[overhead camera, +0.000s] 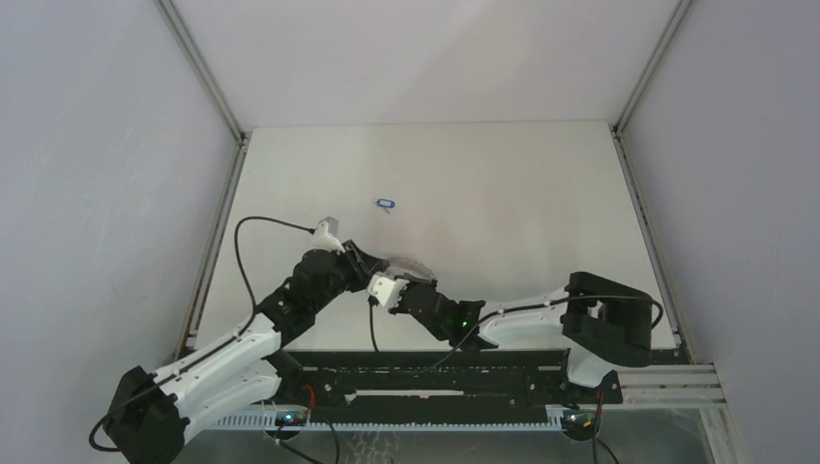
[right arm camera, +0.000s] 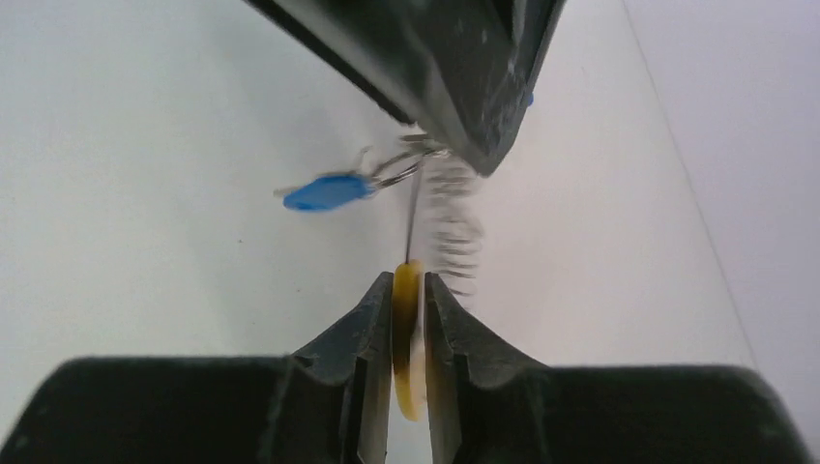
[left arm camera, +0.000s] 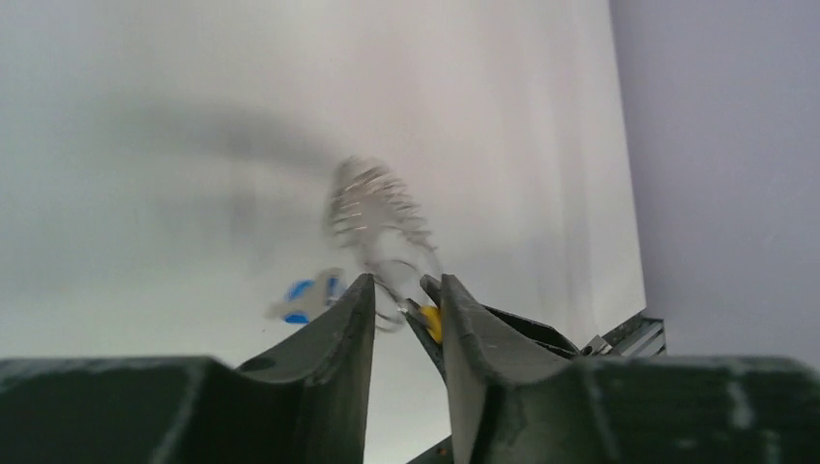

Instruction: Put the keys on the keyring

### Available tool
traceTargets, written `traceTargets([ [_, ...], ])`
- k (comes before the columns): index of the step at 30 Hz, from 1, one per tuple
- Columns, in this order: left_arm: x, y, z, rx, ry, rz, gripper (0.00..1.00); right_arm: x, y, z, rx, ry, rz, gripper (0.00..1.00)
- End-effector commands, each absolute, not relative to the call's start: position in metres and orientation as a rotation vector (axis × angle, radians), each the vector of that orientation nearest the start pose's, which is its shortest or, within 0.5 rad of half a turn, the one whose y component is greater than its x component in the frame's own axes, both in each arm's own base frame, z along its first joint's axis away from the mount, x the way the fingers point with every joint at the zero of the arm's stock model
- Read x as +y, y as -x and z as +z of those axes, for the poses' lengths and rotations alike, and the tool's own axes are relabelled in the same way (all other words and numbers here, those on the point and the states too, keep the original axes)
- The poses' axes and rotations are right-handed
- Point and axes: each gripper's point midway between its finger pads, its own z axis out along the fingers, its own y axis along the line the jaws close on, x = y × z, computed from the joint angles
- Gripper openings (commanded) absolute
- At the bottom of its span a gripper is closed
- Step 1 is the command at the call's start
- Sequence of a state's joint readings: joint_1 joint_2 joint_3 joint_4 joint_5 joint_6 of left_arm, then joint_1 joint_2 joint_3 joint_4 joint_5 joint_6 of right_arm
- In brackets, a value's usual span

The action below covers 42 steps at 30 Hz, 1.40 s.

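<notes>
The keyring (right arm camera: 407, 319) hangs between both grippers above the table. My right gripper (right arm camera: 408, 275) is shut on its yellow-orange section. The ring's silvery coils (right arm camera: 454, 227) stretch up to the tips of my left gripper (right arm camera: 479, 145). In the left wrist view my left gripper (left arm camera: 401, 282) stands nearly shut with the ring's wire loops (left arm camera: 396, 280) between its fingers, the yellow section (left arm camera: 432, 321) just behind. One blue-headed key (right arm camera: 329, 190) dangles from the wire beside the left fingertips and also shows in the left wrist view (left arm camera: 307, 295). Another blue key (overhead camera: 387, 203) lies on the table farther back.
The white table (overhead camera: 503, 193) is walled on the left, right and back. Both arms meet near the table's front middle, with the keyring (overhead camera: 411, 262) between them. A black rail (overhead camera: 435, 372) runs along the near edge.
</notes>
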State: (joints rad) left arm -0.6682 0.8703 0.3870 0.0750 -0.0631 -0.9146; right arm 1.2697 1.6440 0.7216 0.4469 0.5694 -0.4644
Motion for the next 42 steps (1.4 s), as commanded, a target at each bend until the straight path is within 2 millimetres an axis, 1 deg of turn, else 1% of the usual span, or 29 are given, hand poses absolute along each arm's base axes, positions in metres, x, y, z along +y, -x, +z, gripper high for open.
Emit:
traceTargets([
  [1,-0.205,-0.246,0.196,1.907,0.257,-0.929,0.4,0.35,-0.228,0.121,1.512,1.172,0.078,0.0],
  [3,-0.197,-0.245,0.205,1.877,0.235,-0.9,0.46,0.344,-0.226,0.128,1.515,1.166,0.123,0.0],
  [5,-0.19,-0.242,0.218,1.832,0.196,-0.878,0.52,0.338,-0.223,0.144,1.493,1.152,0.178,0.0],
  [8,-0.178,-0.239,0.231,1.787,0.126,-0.815,0.6,0.33,-0.217,0.16,1.48,1.134,0.296,0.0],
  [9,-0.174,-0.238,0.235,1.775,0.104,-0.791,0.63,0.325,-0.219,0.164,1.487,1.121,0.335,0.0],
  [11,-0.169,-0.236,0.239,1.764,0.064,-0.759,0.64,0.32,-0.215,0.169,1.492,1.13,0.425,0.0],
  [13,-0.165,-0.235,0.237,1.771,0.051,-0.732,0.65,0.316,-0.213,0.17,1.502,1.146,0.49,0.0],
  [14,-0.164,-0.235,0.233,1.785,0.053,-0.719,0.66,0.315,-0.213,0.167,1.508,1.163,0.5,0.0],
  [17,-0.162,-0.237,0.214,1.858,0.068,-0.683,0.69,0.314,-0.21,0.151,1.564,1.218,0.493,0.18],
  [18,-0.163,-0.237,0.206,1.89,0.067,-0.679,0.69,0.315,-0.208,0.144,1.591,1.236,0.501,0.22],
  [20,-0.168,-0.238,0.187,1.96,0.06,-0.679,0.7,0.317,-0.207,0.134,1.641,1.248,0.513,0.26],
  [21,-0.171,-0.238,0.174,2.013,0.054,-0.672,0.7,0.319,-0.207,0.127,1.664,1.255,0.517,0.28],
  [25,-0.179,-0.236,0.137,2.156,0.032,-0.667,0.71,0.329,-0.201,0.117,1.721,1.265,0.583,0.4],
  [28,-0.185,-0.232,0.115,2.233,0.007,-0.681,0.7,0.338,-0.196,0.108,1.752,1.27,0.642,0.41],
  [30,-0.187,-0.229,0.104,2.271,0.008,-0.69,0.7,0.343,-0.195,0.104,1.758,1.273,0.673,0.41],
  [35,-0.195,-0.22,0.081,2.324,0.039,-0.764,0.63,0.354,-0.198,0.102,1.785,1.272,0.698,0.41],
  [38,-0.195,-0.218,0.062,2.371,0.045,-0.75,0.58,0.359,-0.199,0.1,1.787,1.273,0.713,0.41],
  [40,-0.198,-0.215,0.053,2.409,0.035,-0.759,0.54,0.362,-0.199,0.101,1.784,1.275,0.729,0.41],
  [42,-0.202,-0.213,0.044,2.441,0.022,-0.777,0.52,0.363,-0.199,0.099,1.791,1.273,0.73,0.41],
])
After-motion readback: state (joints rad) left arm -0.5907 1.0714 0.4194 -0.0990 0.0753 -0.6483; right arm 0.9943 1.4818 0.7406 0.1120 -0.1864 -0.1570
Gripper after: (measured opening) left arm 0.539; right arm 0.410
